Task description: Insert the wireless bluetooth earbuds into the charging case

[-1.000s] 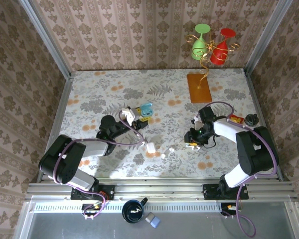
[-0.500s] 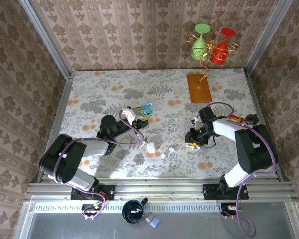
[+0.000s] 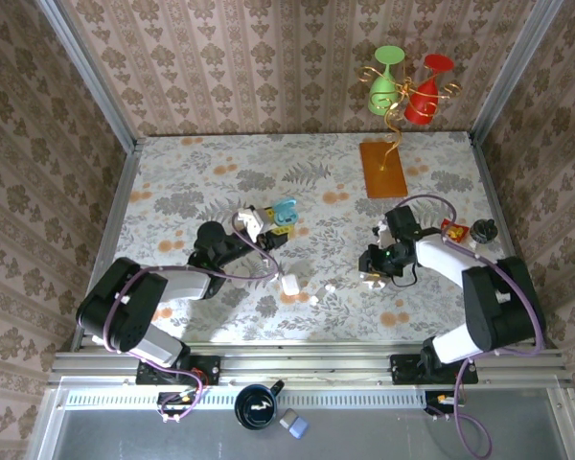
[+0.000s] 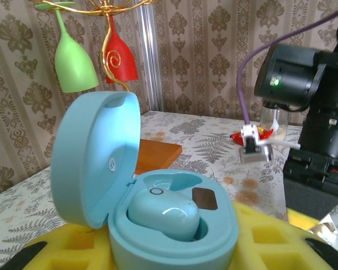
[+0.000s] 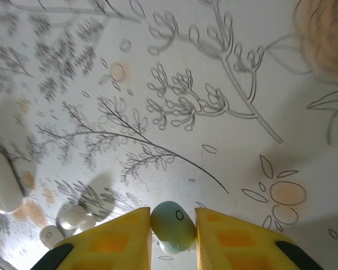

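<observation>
Left fingers [image 4: 270, 239]: yellow-padded, clamped on the base of the open light-blue plastic charging case [image 4: 174, 239], whose lid is tipped up to the left.
Inside the case: one pale blue earbud [image 4: 162, 212] sits in a well, with a second well behind it.
Right fingers [image 5: 115, 239]: close to the floral-patterned surface [image 5: 225, 112], pressed together on a second pale blue-green earbud [image 5: 172, 226].
Lying loose: white pebble-shaped case [image 5: 1, 181] and small white earbuds [image 5: 74, 216], near the right fingers.
</observation>
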Controlling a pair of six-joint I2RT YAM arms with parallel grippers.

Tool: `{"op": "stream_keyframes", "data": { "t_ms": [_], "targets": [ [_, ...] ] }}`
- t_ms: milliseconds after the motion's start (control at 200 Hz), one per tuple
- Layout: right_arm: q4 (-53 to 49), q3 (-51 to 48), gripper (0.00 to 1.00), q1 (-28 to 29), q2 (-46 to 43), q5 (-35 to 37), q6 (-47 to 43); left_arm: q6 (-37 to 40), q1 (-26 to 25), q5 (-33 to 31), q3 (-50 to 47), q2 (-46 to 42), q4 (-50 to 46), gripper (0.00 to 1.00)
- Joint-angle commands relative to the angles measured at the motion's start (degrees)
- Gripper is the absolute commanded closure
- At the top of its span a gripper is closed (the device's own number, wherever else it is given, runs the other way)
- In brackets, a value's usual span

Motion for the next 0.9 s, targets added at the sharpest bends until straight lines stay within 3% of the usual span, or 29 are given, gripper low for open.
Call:
{"op": "stream_keyframes", "data": {
  "t_ms": [0,440,895],
  "targets": [
    [1.10,-0.46,0.75,0.81,-5.40,3.62,2.10,1.22,-0.70,-0.25,2.23,1.61,0.50,0.82],
    [-5.30,10.35,0.76,7.78,-14.95,7.37,3.35,3.06,-4.90,-1.78,5.45,7.96,-0.54,0.82],
    [-6.48,23.41,0.76,17.61,-9.14,10.39,-0.08,1.42,-7.83,-1.15,7.84,10.12,-1.23,0.82]
  ]
}}
